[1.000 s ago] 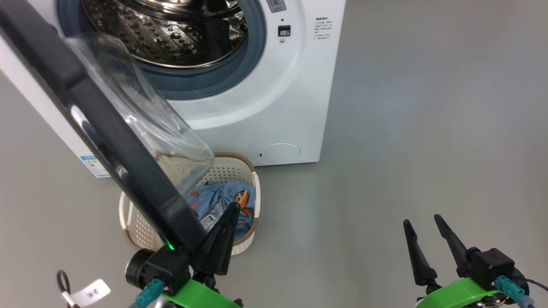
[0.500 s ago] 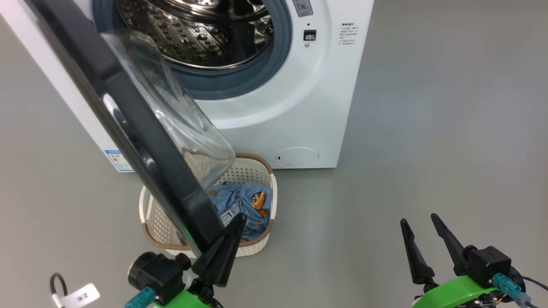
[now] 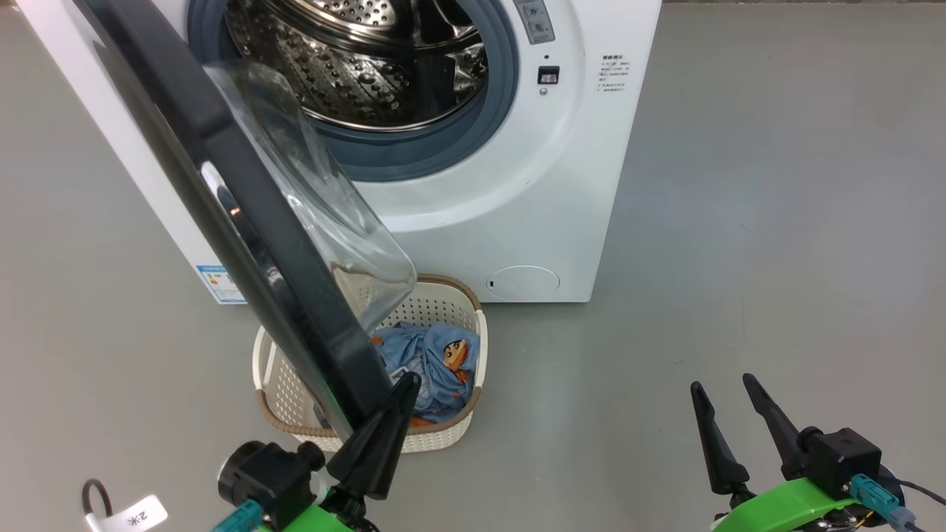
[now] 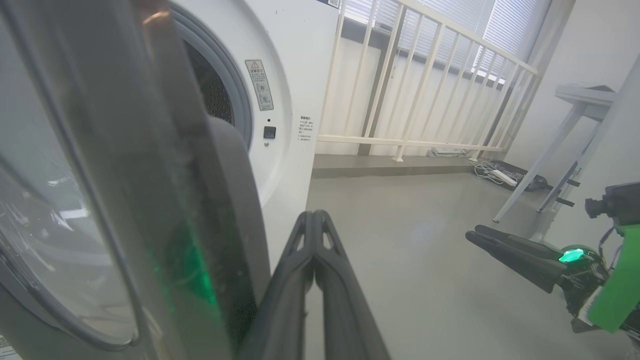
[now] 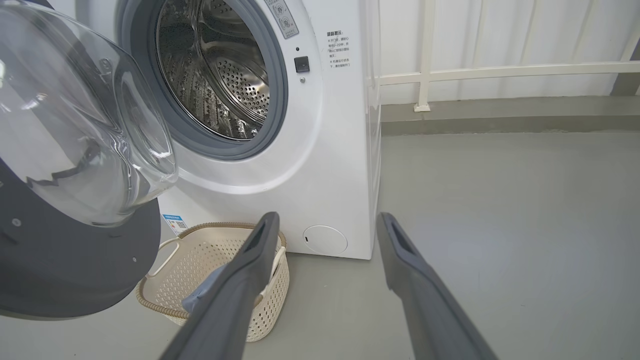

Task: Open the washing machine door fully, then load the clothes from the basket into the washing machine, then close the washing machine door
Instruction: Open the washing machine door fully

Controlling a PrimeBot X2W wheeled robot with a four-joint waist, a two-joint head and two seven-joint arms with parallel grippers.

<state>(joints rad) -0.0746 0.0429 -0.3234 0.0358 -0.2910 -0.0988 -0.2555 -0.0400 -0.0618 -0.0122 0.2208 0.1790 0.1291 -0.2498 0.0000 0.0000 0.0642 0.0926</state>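
The washing machine door (image 3: pixel 295 295) stands swung out from the washing machine (image 3: pixel 473 222) toward you, hinged at the left, its black rim running from the far left down to the near centre and its clear glass bowl bulging to the right. Behind it the steel drum (image 3: pixel 369 66) lies open to view inside the grey-blue seal (image 3: pixel 443 155).

The basket (image 3: pixel 432 303) sits on the floor (image 3: pixel 739 222) just in front of the machine's lower front, its left part hidden under the door. The clothes (image 3: pixel 432 362), blue with an orange-brown cartoon print, lie in its right half. A blue label sticker (image 3: pixel 220 284) shows low on the machine's left side.

Your left claw (image 3: pixel 410 378) is clenched on nothing, its two fingers pressed together, the tip just beside the near lower edge of the door's rim, in line with the basket's near side. You cannot tell whether it touches the rim. In the left wrist view the fingers (image 4: pixel 313 235) rise just right of the door's edge.

Your right claw (image 3: pixel 721 383) is released, jaws spread wide, low at the near right over bare floor, well apart from the basket and the machine. A white railing (image 5: pixel 500 70) runs beyond the machine on the right.
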